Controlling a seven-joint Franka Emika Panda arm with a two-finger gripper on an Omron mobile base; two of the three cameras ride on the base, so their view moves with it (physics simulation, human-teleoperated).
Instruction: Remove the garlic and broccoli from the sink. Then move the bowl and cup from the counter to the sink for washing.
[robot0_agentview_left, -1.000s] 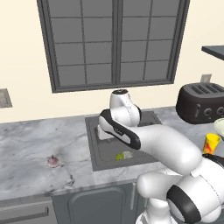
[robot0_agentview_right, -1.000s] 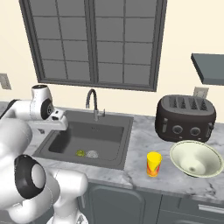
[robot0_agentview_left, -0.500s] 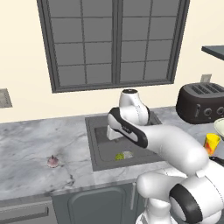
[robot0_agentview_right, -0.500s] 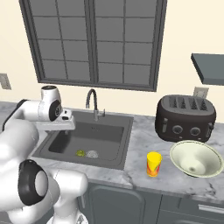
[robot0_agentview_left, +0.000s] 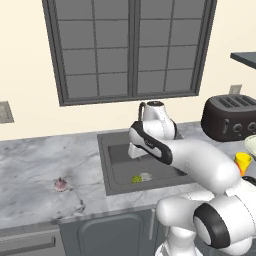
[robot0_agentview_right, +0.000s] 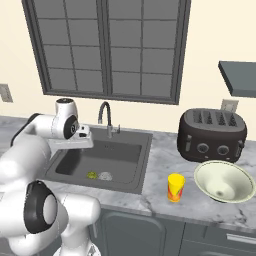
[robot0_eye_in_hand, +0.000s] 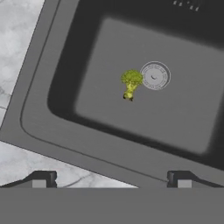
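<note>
From the left base view, our pincer (robot0_agentview_left: 135, 151) hangs over the sink (robot0_agentview_left: 115, 172); the garlic (robot0_agentview_left: 60, 184) sits on the bench (robot0_agentview_left: 40, 165). The right base view shows the broccoli (robot0_agentview_right: 92, 175) beside the drain (robot0_agentview_right: 105, 175). In the hand view the fingertips (robot0_eye_in_hand: 41, 179) stand spread wide; we should centre over the floret, then descend straight.

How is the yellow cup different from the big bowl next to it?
The cup is bright yellow with a red-orange patch; the bowl is pale cream-green. The cup is narrow and taller than it is wide, while the bowl is wide and shallow, far broader than the cup. Both stand upright on the marble counter, right of the sink, near the toaster.
</note>
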